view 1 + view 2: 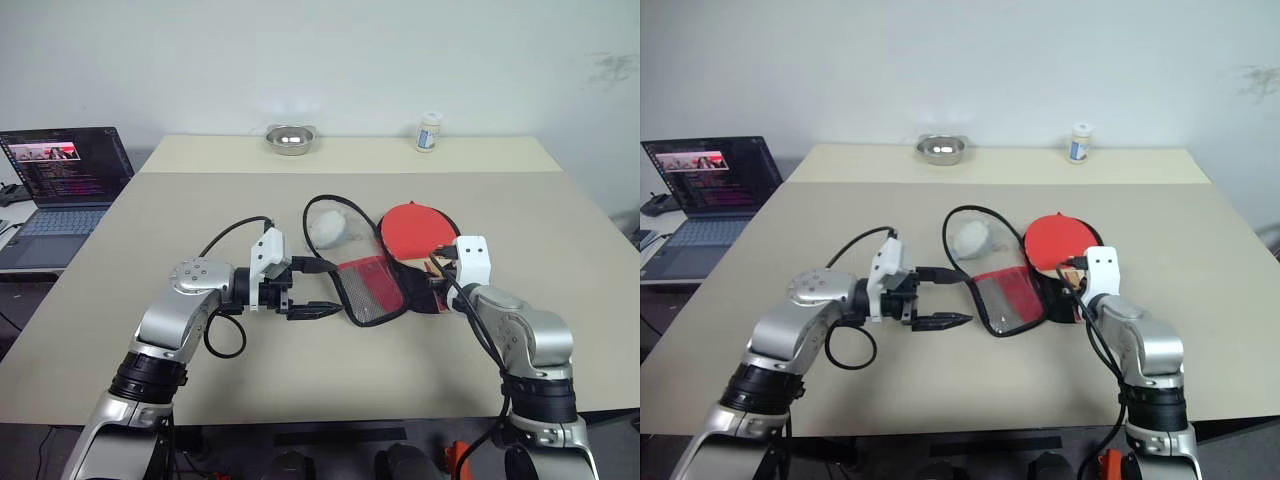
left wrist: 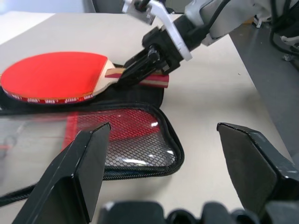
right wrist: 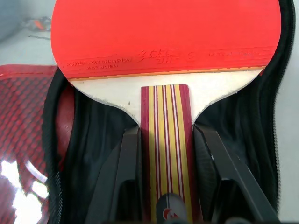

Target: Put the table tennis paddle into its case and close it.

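Head views: beige matte table (image 1: 200, 210). Case (image 1: 375, 285) lies open mid-table, soft black fabric, zip edging, red flap with black mesh pocket facing up. Table tennis paddle (image 1: 415, 228), round smooth red rubber face, rests on the case's black half. Right gripper (image 1: 437, 283) at the paddle handle. Left gripper (image 1: 318, 288) just left of the case, fingers spread, nothing in them. Small metal bowl (image 1: 290, 138) and white bottle (image 1: 429, 131) at the far edge; laptop (image 1: 62, 190) to the left.

Left wrist view: two blunt black fingers (image 2: 77, 177) wide apart, glossy mesh pocket between them; right gripper (image 2: 142, 67) clamps the striped handle.

Right wrist view: black fingers (image 3: 124, 172) pinch both sides of the flat wooden handle, red and yellow stripes; black case lining underneath.
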Controlling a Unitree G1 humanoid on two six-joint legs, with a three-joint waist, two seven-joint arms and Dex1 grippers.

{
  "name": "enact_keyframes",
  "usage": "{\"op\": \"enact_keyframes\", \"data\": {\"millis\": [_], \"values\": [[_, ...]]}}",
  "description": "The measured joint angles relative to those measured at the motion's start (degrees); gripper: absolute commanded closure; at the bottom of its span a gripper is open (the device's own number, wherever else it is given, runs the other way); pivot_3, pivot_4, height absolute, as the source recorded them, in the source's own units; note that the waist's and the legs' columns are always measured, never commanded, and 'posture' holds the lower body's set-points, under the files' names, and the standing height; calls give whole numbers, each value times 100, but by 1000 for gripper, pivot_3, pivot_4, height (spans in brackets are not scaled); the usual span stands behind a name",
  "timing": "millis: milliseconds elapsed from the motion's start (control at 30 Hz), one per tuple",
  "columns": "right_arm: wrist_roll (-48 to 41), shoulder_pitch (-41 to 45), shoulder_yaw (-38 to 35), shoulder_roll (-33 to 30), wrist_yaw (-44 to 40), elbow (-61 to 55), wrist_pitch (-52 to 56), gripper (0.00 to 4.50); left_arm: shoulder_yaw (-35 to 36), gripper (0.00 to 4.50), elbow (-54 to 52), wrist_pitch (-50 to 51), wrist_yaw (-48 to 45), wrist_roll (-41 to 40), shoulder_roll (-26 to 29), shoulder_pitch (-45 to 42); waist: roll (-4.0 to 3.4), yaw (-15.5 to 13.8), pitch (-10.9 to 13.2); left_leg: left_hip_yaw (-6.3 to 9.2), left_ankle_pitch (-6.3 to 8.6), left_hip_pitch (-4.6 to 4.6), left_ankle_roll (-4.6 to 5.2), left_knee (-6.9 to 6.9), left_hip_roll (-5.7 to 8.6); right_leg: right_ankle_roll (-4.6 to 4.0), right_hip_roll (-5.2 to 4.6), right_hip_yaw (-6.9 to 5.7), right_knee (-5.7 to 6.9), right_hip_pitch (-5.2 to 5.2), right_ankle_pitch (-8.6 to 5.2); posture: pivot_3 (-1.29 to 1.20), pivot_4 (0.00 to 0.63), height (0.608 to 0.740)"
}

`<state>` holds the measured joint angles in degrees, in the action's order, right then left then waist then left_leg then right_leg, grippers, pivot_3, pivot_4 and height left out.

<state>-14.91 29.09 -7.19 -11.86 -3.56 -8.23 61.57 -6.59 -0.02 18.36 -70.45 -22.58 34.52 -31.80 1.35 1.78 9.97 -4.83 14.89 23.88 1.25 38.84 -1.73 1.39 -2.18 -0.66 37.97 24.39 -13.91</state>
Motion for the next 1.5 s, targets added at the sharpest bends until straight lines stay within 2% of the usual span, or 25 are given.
{"op": "enact_keyframes", "data": {"millis": [267, 900, 967, 1067, 1233, 1400, 1500], "values": [[203, 249, 163, 61, -7, 696, -418, 3410, 44, 508, 24, 7, 85, 3, 10, -296, 0, -1, 0, 0, 1, 1, 0, -4, 0, -1, 0, 2, -3, 0, 0, 0, 150, 740], [249, 126, 149, 68, 43, 543, -410, 3410, 63, 508, 14, 33, 120, 3, 25, -296, 0, -2, 0, 1, 0, 0, -1, -3, 0, -1, -1, 0, 1, 0, 0, 0, 150, 740], [249, 116, 151, 70, 64, 514, -375, 2690, 63, 508, 14, 33, 120, 4, 25, -296, 0, -2, 0, 1, 0, 0, -1, -3, 0, -1, -1, 0, 1, 0, 0, 0, 150, 740], [251, 82, 140, 80, 123, 459, -356, 1842, 63, 508, 14, 33, 120, 4, 26, -296, 0, -2, 0, 1, 0, 0, -1, -3, 0, -1, -1, 0, 1, 0, 0, 0, 150, 740], [238, 63, 138, 84, 116, 366, -254, 55, 63, 508, 12, 34, 122, 4, 45, -262, 0, -2, 0, 1, 0, -2, -1, -3, -2, -1, -1, 1, 3, 0, 0, 0, 150, 740], [-21, -92, 294, -321, -394, -759, 65, 18, 89, 508, -30, 125, 173, 53, 339, 78, 0, 1, 0, 2, 0, 0, -1, -5, -3, -1, -1, -1, 0, 1, 0, 0, 150, 740], [-482, -238, 281, -1101, -1146, -1778, 213, 18, 187, 508, 114, 121, 296, 238, 631, 178, 0, -15, 1, 6, 0, -1, -1, -4, -1, 1, -3, -5, -2, -1, -1, 0, 150, 740]]}}
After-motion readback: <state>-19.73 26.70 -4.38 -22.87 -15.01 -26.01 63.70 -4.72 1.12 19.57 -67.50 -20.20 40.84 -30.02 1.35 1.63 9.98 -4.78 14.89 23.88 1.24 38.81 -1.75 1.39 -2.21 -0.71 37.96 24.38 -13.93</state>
